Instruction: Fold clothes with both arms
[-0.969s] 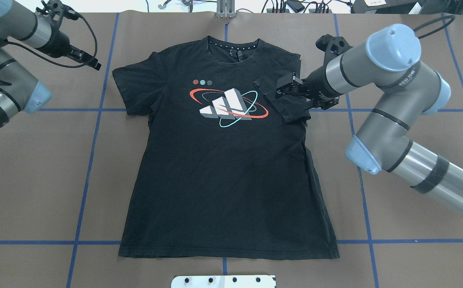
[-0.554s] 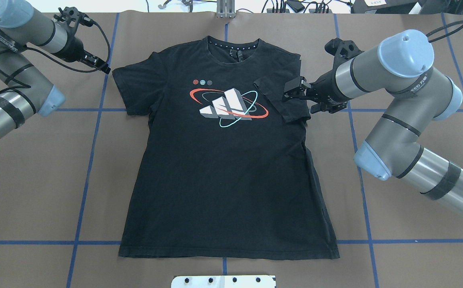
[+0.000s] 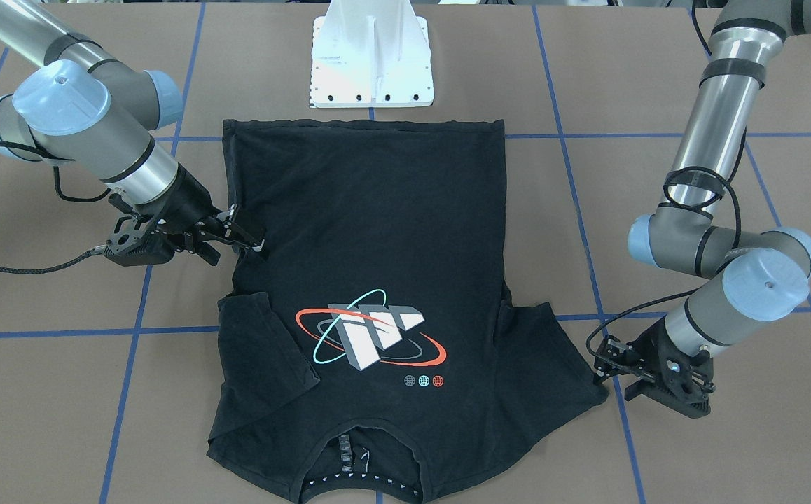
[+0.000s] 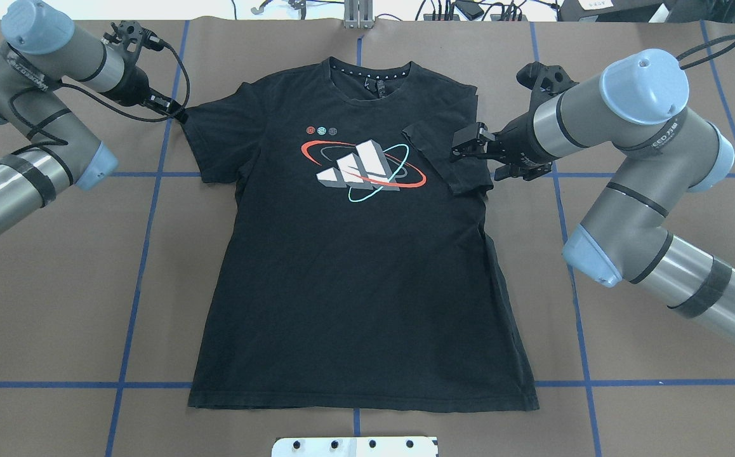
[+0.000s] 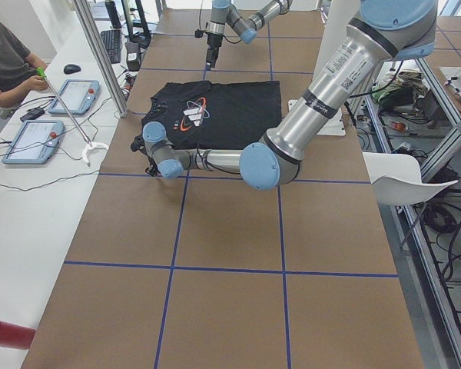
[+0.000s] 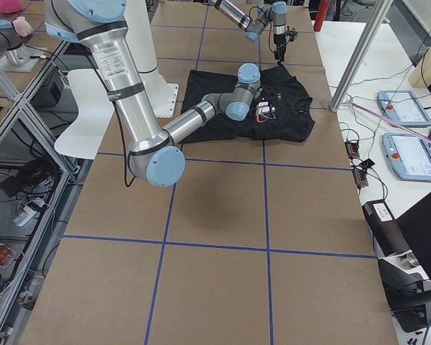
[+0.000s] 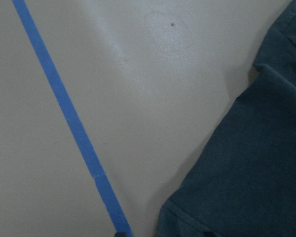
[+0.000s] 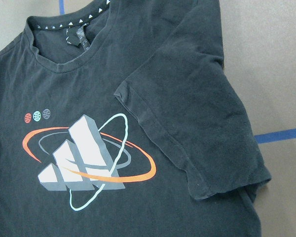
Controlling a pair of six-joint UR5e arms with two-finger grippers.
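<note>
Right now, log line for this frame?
T-shirt: flat, one sleeve folded in | right gripper: open by it | left gripper: closing on other sleeve

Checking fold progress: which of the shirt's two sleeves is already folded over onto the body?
The sleeve on the robot's right, by the right tool: it lies doubled over the chest. The left sleeve lies spread flat outward.

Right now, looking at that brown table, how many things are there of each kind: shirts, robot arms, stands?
Black T-shirt: 1
Robot arms: 2, the left arm and the right arm
White pedestal: 1
Total: 4
</note>
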